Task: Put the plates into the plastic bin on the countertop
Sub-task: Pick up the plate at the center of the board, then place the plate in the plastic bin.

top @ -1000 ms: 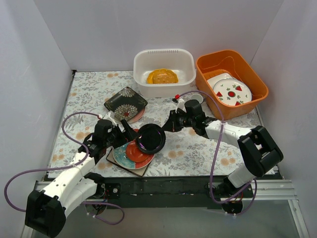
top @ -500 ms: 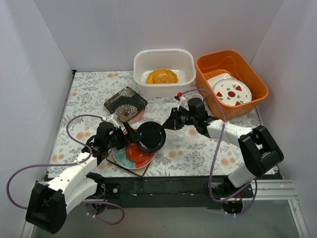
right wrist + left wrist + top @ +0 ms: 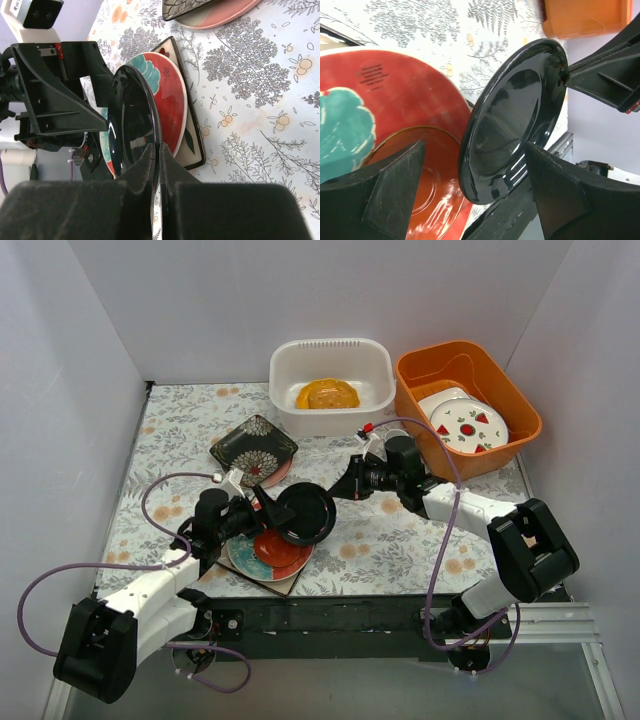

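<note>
One black plate (image 3: 305, 513) pinched by right tool (image 3: 159, 152) | left tool (image 3: 475, 145) spread wide | one yellow plate (image 3: 327, 394) in bin (image 3: 283, 380)

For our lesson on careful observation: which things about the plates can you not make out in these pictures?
- Pink plate: top view, mostly under the black flowered plate; right wrist view, cut by the top edge.
- Cream square plate: top view, only corners show beneath the teal-striped plate.
</note>
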`<state>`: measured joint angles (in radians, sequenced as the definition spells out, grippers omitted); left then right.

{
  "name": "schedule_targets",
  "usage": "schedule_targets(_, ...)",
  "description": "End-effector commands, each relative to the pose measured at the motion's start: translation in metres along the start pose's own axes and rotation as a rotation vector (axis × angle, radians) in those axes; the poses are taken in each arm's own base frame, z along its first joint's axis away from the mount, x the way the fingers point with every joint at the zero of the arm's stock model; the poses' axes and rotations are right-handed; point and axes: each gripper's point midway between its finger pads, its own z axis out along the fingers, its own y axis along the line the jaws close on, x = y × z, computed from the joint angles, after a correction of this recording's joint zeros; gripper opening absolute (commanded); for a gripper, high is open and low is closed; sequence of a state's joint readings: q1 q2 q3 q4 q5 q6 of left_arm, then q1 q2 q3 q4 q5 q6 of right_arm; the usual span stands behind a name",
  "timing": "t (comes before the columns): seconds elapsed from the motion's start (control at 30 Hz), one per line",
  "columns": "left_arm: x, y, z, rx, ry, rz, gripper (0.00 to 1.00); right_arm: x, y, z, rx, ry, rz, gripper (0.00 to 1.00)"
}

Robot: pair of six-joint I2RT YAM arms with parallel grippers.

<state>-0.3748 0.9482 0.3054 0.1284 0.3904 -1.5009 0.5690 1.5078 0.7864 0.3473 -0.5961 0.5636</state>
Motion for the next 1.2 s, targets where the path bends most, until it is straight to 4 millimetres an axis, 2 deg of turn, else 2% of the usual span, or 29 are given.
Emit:
schedule_targets(0.0,0.001,-0.013,0.000,0.092,-0.003,0.016,0.78,-0.013,0.023,-0.008,-0.082,-0.050,-0.031,0.01)
schedule_targets(0.3,0.006,-0.023,0.004,0.164,0.033,0.027,0.72,-0.008,0.027,-0.013,-0.094,-0.056,-0.017,0.01)
schedule_targets(0.4,0.008,-0.028,0.005,0.198,0.045,0.031,0.63,-0.007,0.027,-0.015,-0.094,-0.058,-0.013,0.01)
schedule_targets(0.43,0.009,-0.029,0.005,0.207,0.050,0.032,0.55,-0.008,0.028,-0.015,-0.097,-0.060,-0.016,0.01)
schedule_targets(0.53,0.012,-0.033,0.007,0.232,0.071,0.031,0.44,-0.006,0.029,-0.016,-0.098,-0.058,-0.016,0.01)
schedule_targets(0.63,0.015,-0.037,0.009,0.250,0.091,0.038,0.27,-0.005,0.028,-0.017,-0.096,-0.058,-0.015,0.01)
schedule_targets(0.67,0.015,-0.038,0.009,0.258,0.096,0.043,0.12,-0.004,0.029,-0.017,-0.101,-0.057,-0.015,0.01)
schedule_targets(0.7,0.017,-0.039,0.009,0.262,0.106,0.045,0.04,-0.002,0.029,-0.017,-0.104,-0.050,-0.010,0.01)
schedule_targets(0.73,0.019,-0.038,0.009,0.264,0.114,0.045,0.00,-0.002,0.029,-0.017,-0.105,-0.052,-0.012,0.01)
schedule_targets(0.9,0.020,-0.041,0.005,0.260,0.108,0.054,0.00,0.000,0.031,-0.014,-0.131,-0.031,-0.016,0.01)
schedule_targets(1.17,0.011,-0.040,-0.015,0.202,0.014,0.068,0.00,0.001,0.035,-0.005,-0.198,0.008,-0.020,0.12)
